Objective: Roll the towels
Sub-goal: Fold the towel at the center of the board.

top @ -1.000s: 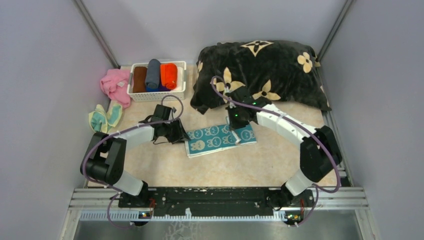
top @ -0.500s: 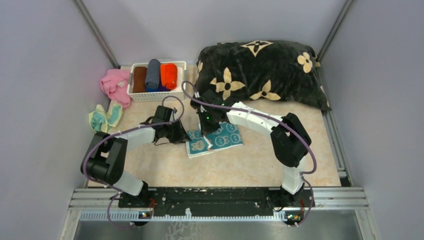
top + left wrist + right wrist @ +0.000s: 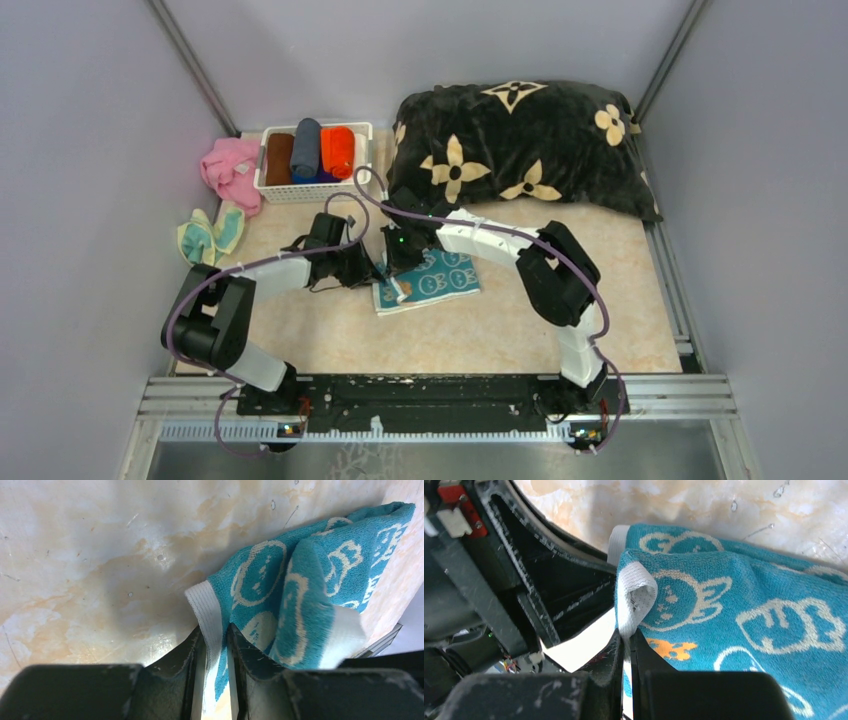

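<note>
The teal towel [image 3: 435, 280] with pale circle print lies folded over on itself in the middle of the table. My left gripper [image 3: 368, 268] is shut on its white left edge [image 3: 210, 625]. My right gripper [image 3: 400, 258] is shut on the white hem [image 3: 634, 597] of the folded-over end, right beside the left gripper. The teal towel fills much of the right side of the right wrist view [image 3: 744, 610]. The pale yellow towel with teal patches [image 3: 210, 235] lies crumpled at the left. An orange-red towel [image 3: 338, 150] sits rolled in the white basket [image 3: 312, 190].
The black cushion with cream flowers [image 3: 515, 140] lies at the back right, just behind the right arm. A pink cloth [image 3: 230, 168] lies left of the basket, which also holds a brown and a grey-blue roll. Metal rails run along the near edge.
My right gripper has carried the towel's right end leftwards over the towel, to the left gripper. The towel now lies folded and shorter. The left gripper has stayed in place.
</note>
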Motion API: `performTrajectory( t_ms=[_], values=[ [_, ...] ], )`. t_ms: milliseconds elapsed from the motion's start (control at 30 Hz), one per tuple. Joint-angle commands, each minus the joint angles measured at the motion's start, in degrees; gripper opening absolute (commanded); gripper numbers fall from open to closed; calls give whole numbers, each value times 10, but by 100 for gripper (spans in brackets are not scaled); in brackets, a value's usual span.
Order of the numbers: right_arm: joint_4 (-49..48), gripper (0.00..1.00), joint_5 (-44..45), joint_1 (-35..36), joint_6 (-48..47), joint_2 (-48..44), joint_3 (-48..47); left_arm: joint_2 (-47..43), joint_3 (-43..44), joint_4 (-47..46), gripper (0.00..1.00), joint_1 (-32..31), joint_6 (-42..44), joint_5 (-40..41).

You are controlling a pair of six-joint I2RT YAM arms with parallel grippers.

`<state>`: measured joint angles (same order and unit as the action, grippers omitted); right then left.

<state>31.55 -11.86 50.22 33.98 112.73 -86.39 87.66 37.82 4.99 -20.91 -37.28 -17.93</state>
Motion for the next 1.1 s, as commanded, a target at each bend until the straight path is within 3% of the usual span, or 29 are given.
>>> performTrajectory(
  t_ms=[0, 100, 267, 533, 667, 800, 1067],
  values=[
    [-53, 0, -16, 5, 23, 20, -28, 9, -23, 27, 29, -8, 5, 26],
    [-58, 1, -27, 5, 22, 35, -31, 3, -24, 35, 31, -8, 3, 36],
    [-64, 24, -40, 5, 9, 18, -26, -27, -31, 69, 41, -7, -1, 78],
    [-82, 46, -36, -14, -24, -87, 33, -126, -38, 162, 60, -1, -2, 178],
    [-126, 50, -56, -54, -35, -167, 125, -171, -13, 211, 64, -1, -2, 216],
    [-198, 51, -87, -112, -34, -244, 234, -199, 15, 226, 63, -7, -3, 203],
    [-353, 51, -169, -194, 1, -303, 392, -151, 81, 125, 55, -115, -55, 113]
  ],
)
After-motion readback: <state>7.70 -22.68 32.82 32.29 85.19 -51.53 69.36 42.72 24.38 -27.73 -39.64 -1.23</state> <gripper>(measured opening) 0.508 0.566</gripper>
